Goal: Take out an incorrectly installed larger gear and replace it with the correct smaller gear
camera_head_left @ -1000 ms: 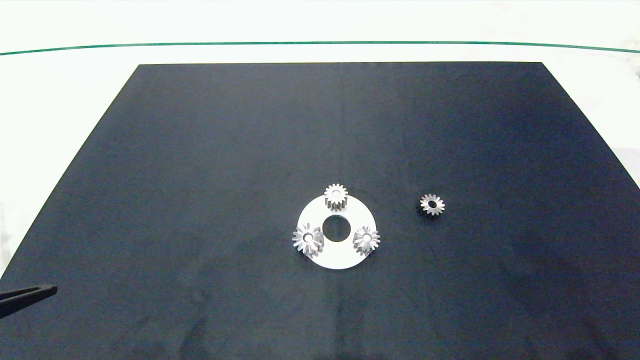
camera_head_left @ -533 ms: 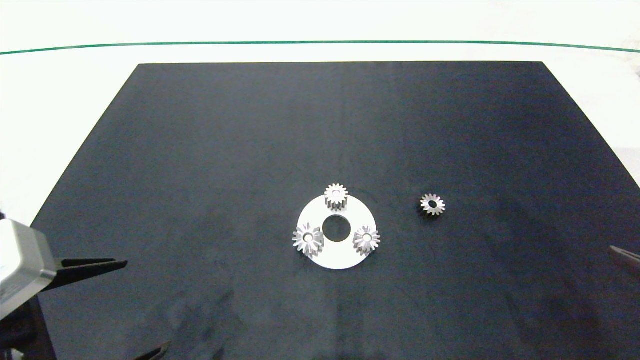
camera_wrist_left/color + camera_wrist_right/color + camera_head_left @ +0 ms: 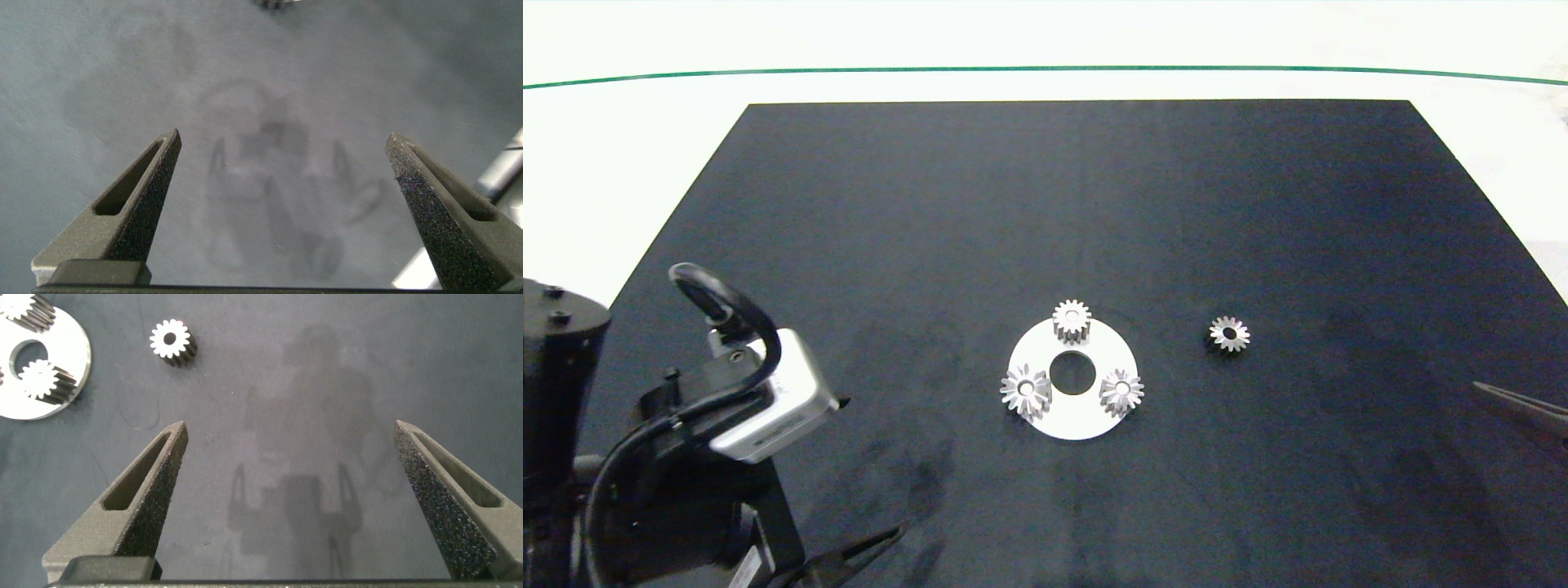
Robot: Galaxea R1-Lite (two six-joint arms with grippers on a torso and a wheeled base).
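With both my left gripper (image 3: 282,155) and right gripper (image 3: 290,445) spread wide and empty, I judge the larger gear (image 3: 1026,390), seated on the white disc's (image 3: 1078,420) left, rigid, smooth metal, best pinched across its teeth, while the smaller gear (image 3: 1229,334) lies right of that disc

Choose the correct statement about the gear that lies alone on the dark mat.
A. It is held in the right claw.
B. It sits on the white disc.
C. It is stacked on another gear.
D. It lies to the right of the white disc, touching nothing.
D: the smaller gear lies flat on the dark mat, apart from the white disc and its three gears.
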